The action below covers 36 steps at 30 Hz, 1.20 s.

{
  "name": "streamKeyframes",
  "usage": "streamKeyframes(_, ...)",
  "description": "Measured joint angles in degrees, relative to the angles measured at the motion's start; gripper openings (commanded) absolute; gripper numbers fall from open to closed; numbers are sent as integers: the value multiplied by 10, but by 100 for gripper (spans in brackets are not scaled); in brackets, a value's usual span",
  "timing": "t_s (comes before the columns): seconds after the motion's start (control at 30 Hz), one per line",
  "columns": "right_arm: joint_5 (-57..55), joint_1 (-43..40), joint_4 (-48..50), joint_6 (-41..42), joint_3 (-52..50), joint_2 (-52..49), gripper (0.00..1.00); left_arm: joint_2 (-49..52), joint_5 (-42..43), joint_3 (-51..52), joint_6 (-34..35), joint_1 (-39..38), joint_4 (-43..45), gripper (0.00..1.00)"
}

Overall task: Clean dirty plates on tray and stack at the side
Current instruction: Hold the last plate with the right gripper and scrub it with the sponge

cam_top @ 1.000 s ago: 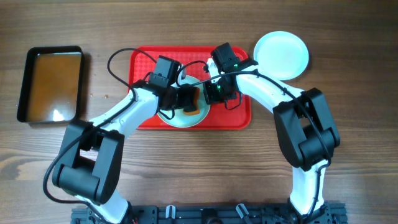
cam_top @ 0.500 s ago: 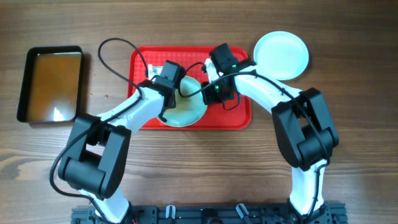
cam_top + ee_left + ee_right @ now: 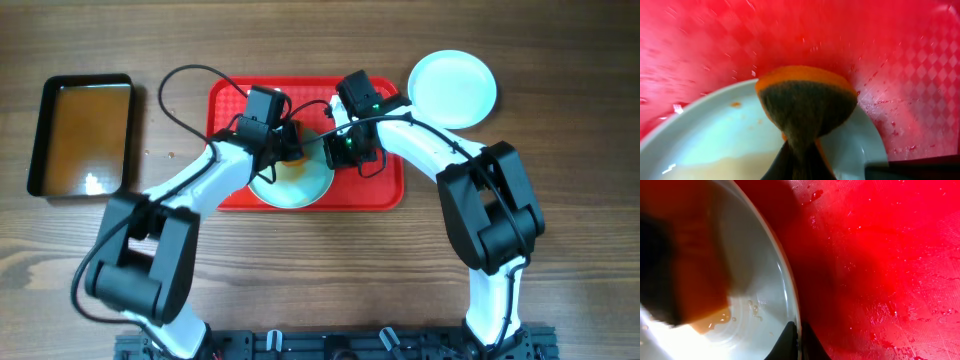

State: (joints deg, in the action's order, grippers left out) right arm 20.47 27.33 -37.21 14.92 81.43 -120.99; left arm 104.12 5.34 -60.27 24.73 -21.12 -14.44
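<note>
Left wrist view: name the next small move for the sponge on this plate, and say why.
Probably draw the orange sponge with the dark scrub face back across the round white plate toward its centre. The sponge sits at the rim, while an orange speck and a brownish film show further in. The right gripper pinches the rim, so the plate should hold.
</note>
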Motion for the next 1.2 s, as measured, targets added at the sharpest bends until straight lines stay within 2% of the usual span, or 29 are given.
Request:
streamKeyframes(0.13, -1, 0, 0, 0, 0, 0, 4, 36, 20, 0, 5, 2, 19, 4)
streamKeyframes(0.2, -3, 0, 0, 0, 0, 0, 4, 43, -5, -5, 7, 1, 14, 4)
streamKeyframes(0.27, -4, 0, 0, 0, 0, 0, 4, 43, -67, -11, 9, -4, -9, 4)
streamKeyframes(0.4, -3, 2, 8, 2, 0, 0, 4, 42, -261, -21, 9, -8, -85, 4)
streamKeyframes(0.5, 1, 10, 9, 4, 1, -1, 4, 35, -323, -17, 9, -13, -114, 4)
streamKeyframes(0.63, 0, 7, 0, 4, 1, -1, 4, -43, -303, -3, 9, -2, -149, 4)
streamKeyframes(0.67, 0, 5, -2, 4, 1, -1, 4, -61, -280, -3, 9, 2, -151, 4)
streamKeyframes(0.73, 0, 2, -2, 4, 1, -1, 4, -86, -181, -3, 9, 7, -151, 4)
streamKeyframes(0.83, -1, 2, -2, 4, 1, -1, 4, -70, -70, -2, 25, 6, -148, 4)
streamKeyframes(0.93, -1, 2, -2, 4, 1, -1, 4, -32, -33, -2, 31, 6, -144, 4)
streamKeyframes(1.0, -2, 2, -2, 4, 1, -1, 4, -7, -30, -2, 30, 7, -140, 4)
streamKeyframes(1.1, -6, 2, -2, 5, 1, -1, 4, -1, -88, -7, 30, 5, -164, 4)
streamKeyframes(1.2, -2, 2, 2, 9, 1, -1, 4, -1, -210, -8, 30, 3, -207, 4)
